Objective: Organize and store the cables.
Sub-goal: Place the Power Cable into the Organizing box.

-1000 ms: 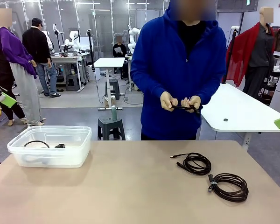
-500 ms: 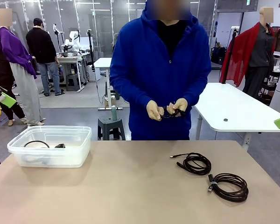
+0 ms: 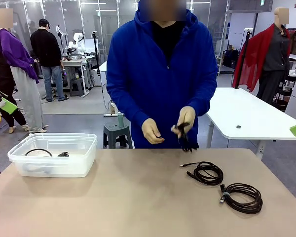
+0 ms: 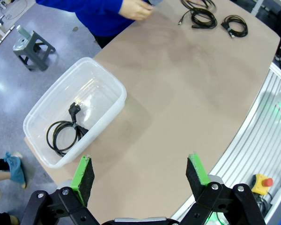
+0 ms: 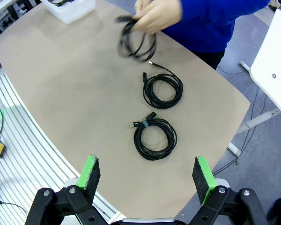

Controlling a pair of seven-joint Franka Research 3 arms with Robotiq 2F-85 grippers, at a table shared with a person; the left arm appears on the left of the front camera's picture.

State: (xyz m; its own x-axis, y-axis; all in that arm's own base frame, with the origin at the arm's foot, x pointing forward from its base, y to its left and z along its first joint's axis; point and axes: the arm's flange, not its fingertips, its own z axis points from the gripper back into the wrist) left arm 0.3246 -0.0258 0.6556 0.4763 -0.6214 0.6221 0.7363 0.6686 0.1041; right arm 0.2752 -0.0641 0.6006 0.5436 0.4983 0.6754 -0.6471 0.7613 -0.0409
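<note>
Left end effector [image 4: 139, 169]: pads spread wide with nothing between them, high over the bench [image 4: 178, 93]. The clear bin [image 4: 103, 79] sits at ten o'clock in my wrist view.
Right end effector [image 5: 146, 172]: just as wide and empty, hanging above the two loose coils.
Near coil [image 5: 154, 138]: flat on the bench at twelve o'clock from my right pads, with its tied plug end pointing to ten o'clock.
Far coil [image 5: 163, 91]: just beyond the near coil and not touching it. Its loose tail runs off toward eleven o'clock.
Held coil [image 5: 136, 42]: dangles from the person's hand [image 5: 157, 14] above the far edge of the bench. It is blurred, so I cannot tell whether it is tied.
Stored coil [image 4: 65, 133]: lies in the bin, plug on top.
Step in hand: I judge the near coil is mine to take first, with the right arm. I should drop straight down and close across the bundle at the tie, where the strands are gathered (a grip anywhere else may let loops spill).
In the way: the far coil lies close to my approach, so I should keep my pads square to the near ring. The person's hands hover beyond the line toward the bin, so a carry along my own edge of the bench looks safer.
</note>
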